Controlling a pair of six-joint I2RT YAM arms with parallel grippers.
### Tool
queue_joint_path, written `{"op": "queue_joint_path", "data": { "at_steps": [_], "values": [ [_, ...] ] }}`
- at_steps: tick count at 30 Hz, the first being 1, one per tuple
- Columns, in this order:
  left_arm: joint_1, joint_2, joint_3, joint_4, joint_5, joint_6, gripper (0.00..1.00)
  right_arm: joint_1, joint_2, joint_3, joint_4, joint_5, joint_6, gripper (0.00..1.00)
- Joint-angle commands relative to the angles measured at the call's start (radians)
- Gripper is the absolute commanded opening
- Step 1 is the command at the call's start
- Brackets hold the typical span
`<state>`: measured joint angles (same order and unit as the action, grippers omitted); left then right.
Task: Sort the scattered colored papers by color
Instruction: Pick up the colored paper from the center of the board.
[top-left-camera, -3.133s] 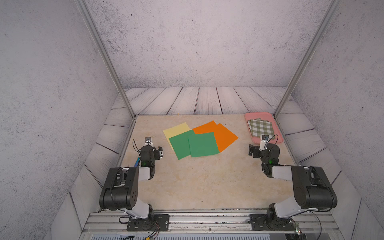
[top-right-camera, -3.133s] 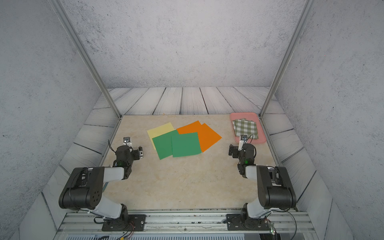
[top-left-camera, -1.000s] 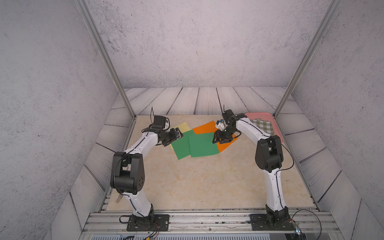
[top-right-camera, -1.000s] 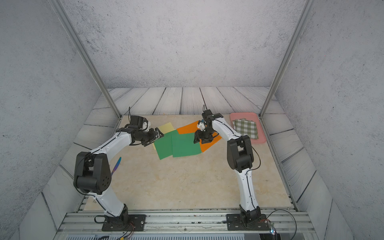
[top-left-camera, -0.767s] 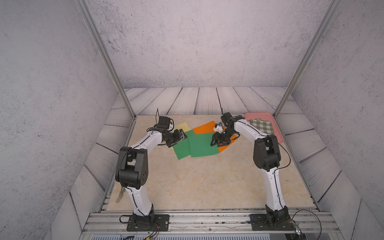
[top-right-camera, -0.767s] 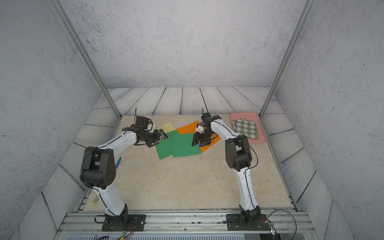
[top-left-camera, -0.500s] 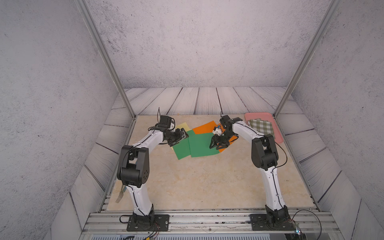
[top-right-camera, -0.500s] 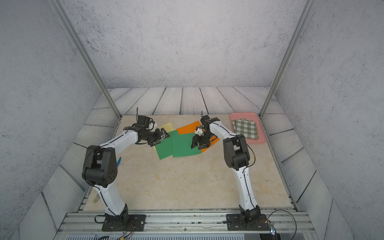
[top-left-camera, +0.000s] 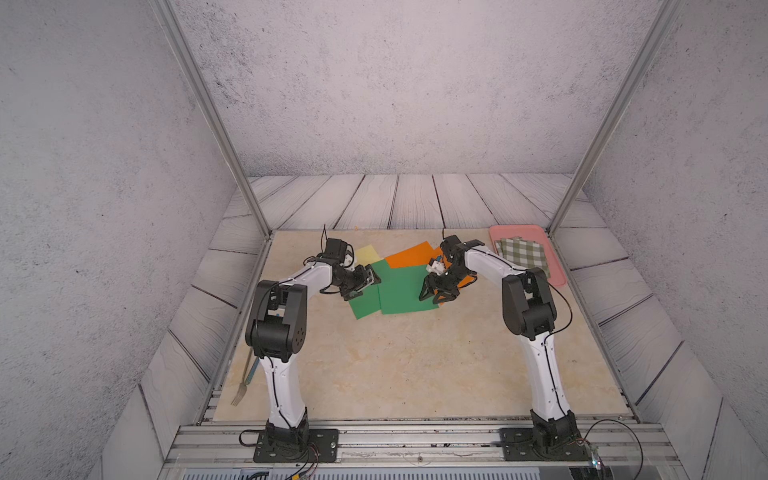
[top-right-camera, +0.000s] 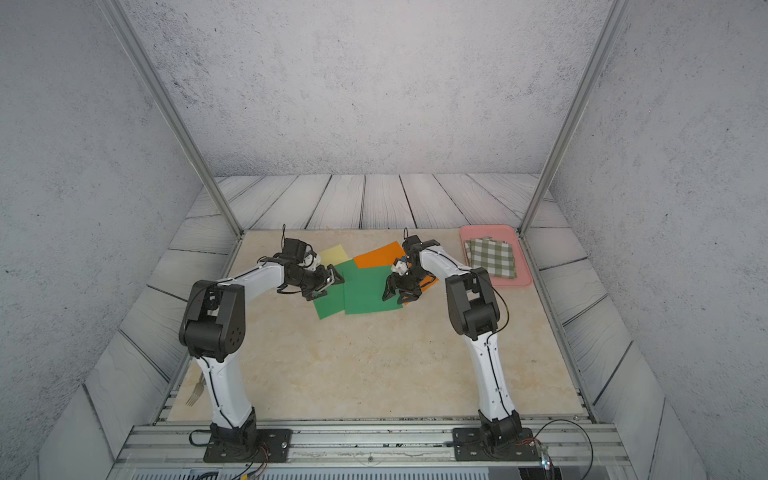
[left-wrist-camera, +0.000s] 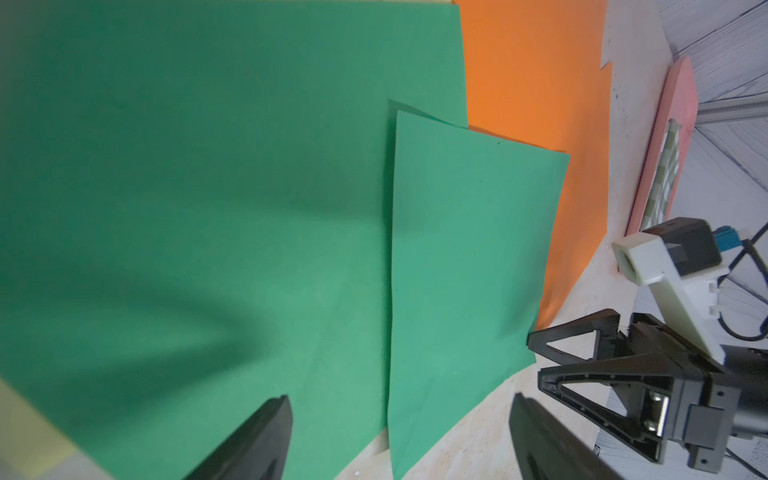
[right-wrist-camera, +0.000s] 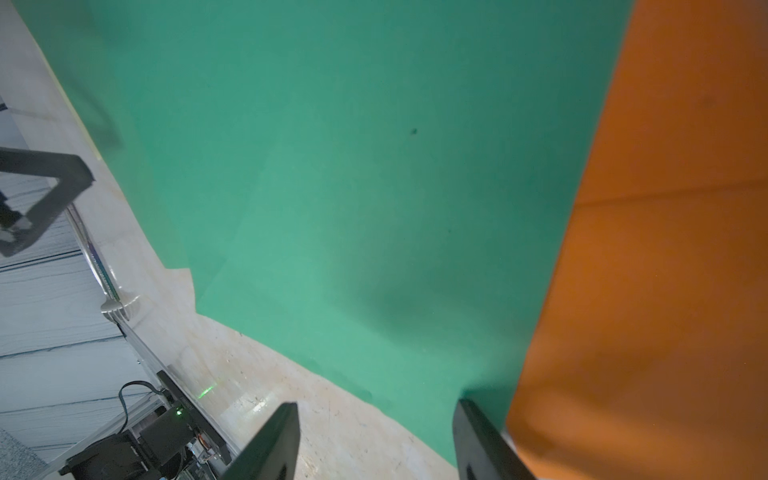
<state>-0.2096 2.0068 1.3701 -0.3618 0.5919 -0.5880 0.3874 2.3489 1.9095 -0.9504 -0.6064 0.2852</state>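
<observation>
Left wrist view: we enter the left pincer (left-wrist-camera: 399, 436), jaws well apart, over the near edge of two overlapping green sheets (left-wrist-camera: 465, 257).

Right wrist view: right pincer (right-wrist-camera: 374, 440), jaws apart, at a corner where the green sheets meet an orange sheet (right-wrist-camera: 665, 249). We cannot tell whether a fingertip touches paper.

In both top views we list the colored papers (top-left-camera: 405, 291) as one overlapping cluster at the far middle of the worktop (top-left-camera: 415, 365). Green lies on top, orange behind and to the right, and a yellow sheet (top-left-camera: 366, 253) peeps out at far left.

Also entered:
- Pink tray (top-left-camera: 559, 278), far right corner, holding a checked cloth (top-left-camera: 523, 255).
- Fork (top-left-camera: 243, 386), at the worktop's left edge.
</observation>
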Motion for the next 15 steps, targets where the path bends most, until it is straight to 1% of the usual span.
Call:
{"op": "queue_joint_path", "data": {
  "at_steps": [1,10,15],
  "values": [
    [-0.018,0.026,0.042,0.016,0.038,0.017,0.89,0.003,0.070,-0.033,-0.002,0.018,0.012,0.63],
    [-0.046,0.114,0.112,0.001,0.057,0.030,0.89,0.004,0.081,-0.037,-0.017,0.025,0.002,0.63],
    [-0.053,0.140,0.121,-0.012,0.051,0.040,0.90,0.004,0.086,-0.031,-0.021,0.023,-0.001,0.64]
  ]
}}
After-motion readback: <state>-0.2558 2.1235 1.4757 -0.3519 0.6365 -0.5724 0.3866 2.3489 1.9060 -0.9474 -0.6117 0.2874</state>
